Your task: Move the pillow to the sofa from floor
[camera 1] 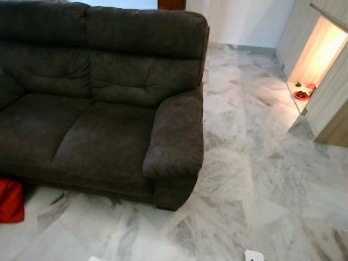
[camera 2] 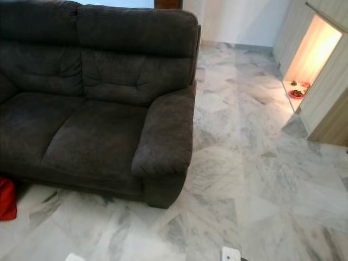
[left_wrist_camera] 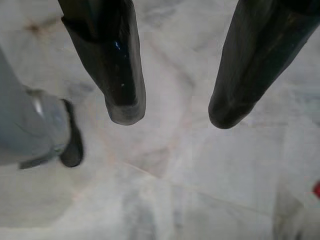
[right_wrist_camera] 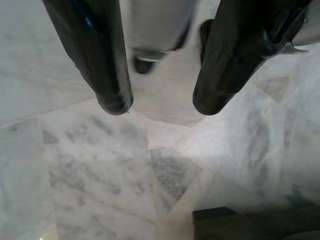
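Well apart, red pillow, open left gripper

The floor is pale marble, laid in large slabs with grey veining running every which way. A dark brown sofa with two seats stands directly on it, its padded armrest facing the open stretch of marble. Just beside the sofa's front edge, toward the robot's left, a red pillow lies on the floor, partly cut off by the edge of view. Well apart from the sofa, far off to the right, a warmly lit low niche opens at floor level, and a small red dish sits on its base.
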Robot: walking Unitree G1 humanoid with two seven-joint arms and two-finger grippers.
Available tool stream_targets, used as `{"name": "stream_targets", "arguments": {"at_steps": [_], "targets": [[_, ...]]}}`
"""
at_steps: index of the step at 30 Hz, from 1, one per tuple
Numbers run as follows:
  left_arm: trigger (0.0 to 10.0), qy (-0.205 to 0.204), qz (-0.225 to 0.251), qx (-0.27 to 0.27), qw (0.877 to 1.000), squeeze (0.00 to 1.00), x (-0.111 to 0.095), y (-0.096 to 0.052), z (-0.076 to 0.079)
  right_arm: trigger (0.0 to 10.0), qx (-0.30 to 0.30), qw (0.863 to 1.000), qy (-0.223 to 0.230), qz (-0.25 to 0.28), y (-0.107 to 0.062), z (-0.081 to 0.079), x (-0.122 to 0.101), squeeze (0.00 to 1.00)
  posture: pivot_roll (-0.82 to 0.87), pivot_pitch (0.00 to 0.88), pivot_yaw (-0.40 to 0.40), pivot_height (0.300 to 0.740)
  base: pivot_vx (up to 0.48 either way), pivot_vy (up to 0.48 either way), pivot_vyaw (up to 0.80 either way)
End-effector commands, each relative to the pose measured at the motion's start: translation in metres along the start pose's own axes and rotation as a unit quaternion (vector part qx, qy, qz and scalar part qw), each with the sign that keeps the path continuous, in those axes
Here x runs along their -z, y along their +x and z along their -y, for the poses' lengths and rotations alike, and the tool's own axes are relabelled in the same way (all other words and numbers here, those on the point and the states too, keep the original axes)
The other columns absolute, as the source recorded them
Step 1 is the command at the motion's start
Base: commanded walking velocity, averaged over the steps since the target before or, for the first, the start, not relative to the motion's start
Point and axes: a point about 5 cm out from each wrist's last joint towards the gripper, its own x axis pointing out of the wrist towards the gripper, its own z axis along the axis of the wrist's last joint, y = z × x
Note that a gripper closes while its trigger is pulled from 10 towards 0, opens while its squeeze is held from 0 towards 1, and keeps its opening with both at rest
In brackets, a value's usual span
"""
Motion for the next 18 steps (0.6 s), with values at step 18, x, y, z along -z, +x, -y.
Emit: {"name": "stream_targets", "arguments": {"at_steps": [18], "targets": [[10.0, -0.001, -0.019, 0.004, 1.000, 0.00, 0.0108, -0.0022, -0.0040, 10.0, 0.004, 1.000, 0.016, 0.003, -0.0018, 0.0055, 0.0038, 0.00, 0.11, 0.099, 0.010, 0.740, 0.000, 0.480, 0.00]]}}
